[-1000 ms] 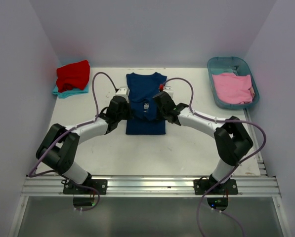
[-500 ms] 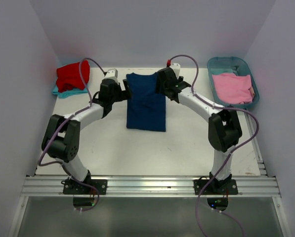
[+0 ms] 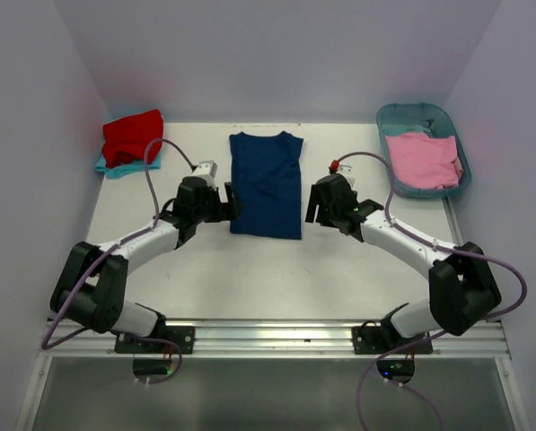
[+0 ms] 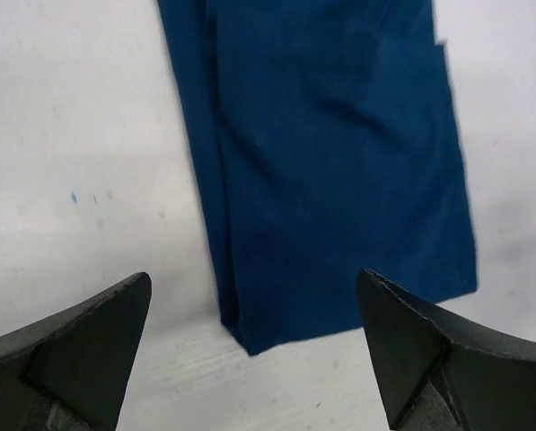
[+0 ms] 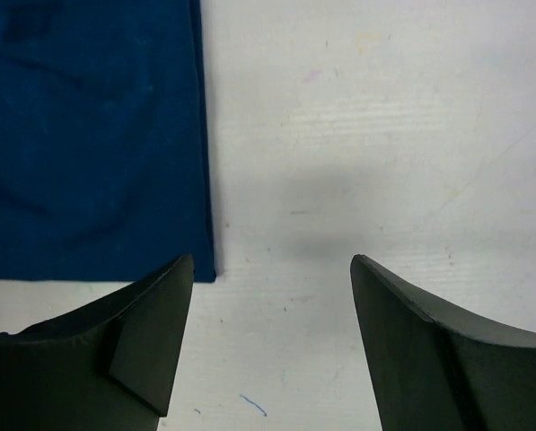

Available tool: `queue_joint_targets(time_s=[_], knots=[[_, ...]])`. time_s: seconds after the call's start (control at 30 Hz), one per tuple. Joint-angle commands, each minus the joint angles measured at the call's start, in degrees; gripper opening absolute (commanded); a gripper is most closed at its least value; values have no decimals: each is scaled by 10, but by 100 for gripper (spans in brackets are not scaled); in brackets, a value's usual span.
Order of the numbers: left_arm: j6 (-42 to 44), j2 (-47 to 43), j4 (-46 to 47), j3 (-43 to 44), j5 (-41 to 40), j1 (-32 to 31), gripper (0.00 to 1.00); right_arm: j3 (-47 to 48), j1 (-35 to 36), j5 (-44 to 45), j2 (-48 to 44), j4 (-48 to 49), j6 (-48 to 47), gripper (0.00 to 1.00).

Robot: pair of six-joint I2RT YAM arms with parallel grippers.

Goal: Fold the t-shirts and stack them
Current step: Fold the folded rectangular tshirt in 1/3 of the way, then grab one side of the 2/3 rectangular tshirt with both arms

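From here I see the navy t-shirt lying flat on the worktop between my two pincers, folded into a narrow strip. Its long axis runs straight away from the arm bases, with the collar at the far end and the hem at the near end.

The left pincer is spread wide with nothing in it. In its wrist view the shirt's hem end shows between the fingers and the cloth stretches away ahead.

The right pincer is also well apart and empty. Bare worktop shows between its fingers, and the shirt's near right corner sits just ahead of its left finger.

The red t-shirt rests on the teal t-shirt, well beyond the left pincer and off to its left. The pink t-shirt lies in the tub, beyond the right pincer and to its right
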Motion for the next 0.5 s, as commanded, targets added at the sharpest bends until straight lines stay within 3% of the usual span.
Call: queue_joint_targets(time_s=[0.0, 0.27, 0.47], knots=[[-10, 31, -2, -31, 33, -5, 100, -36, 4, -52, -32, 40, 47, 74], [3, 109, 20, -4, 15, -7, 100, -68, 4, -85, 3, 84, 57, 71], [-1, 125, 34, 10, 49, -10, 100, -73, 4, -103, 41, 106, 58, 65]])
